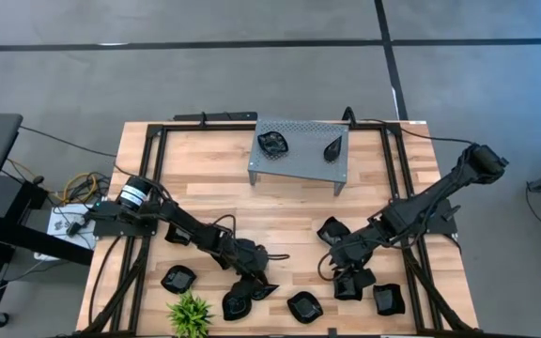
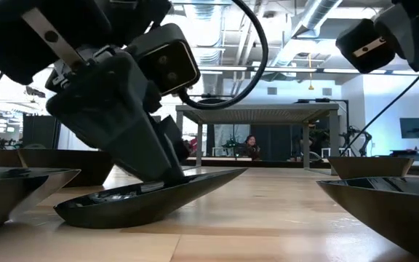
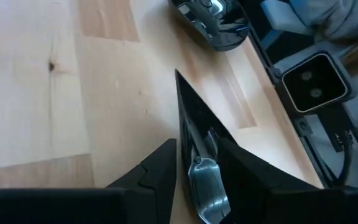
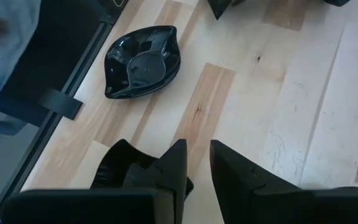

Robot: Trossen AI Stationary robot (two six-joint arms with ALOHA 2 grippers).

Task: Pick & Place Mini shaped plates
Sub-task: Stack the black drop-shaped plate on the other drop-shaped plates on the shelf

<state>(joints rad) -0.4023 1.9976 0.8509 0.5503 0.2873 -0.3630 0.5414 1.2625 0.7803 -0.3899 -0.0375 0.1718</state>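
Small glossy black plates lie scattered over the near half of the wooden table. My left gripper slants down over a pointed leaf-shaped plate near the front edge. It is open, with that plate's rim between its fingers. The plate rests on its underside with its tip raised. My right gripper hangs above the table at the right, among several plates. It is open, and bare wood shows between its fingers. A wavy-edged plate lies ahead of it. My left gripper stands astride the leaf-shaped plate's rim, one finger over the plate's hollow and one outside it. It comes slanting down from the table's left. The plate still lies on the table. Whether the fingers touch it, I cannot tell.
A grey perforated shelf stands at the back centre with two plates on top. A small green plant sits at the front edge, left of my left gripper. A black frame runs round the table. Bare wood lies at mid-table.
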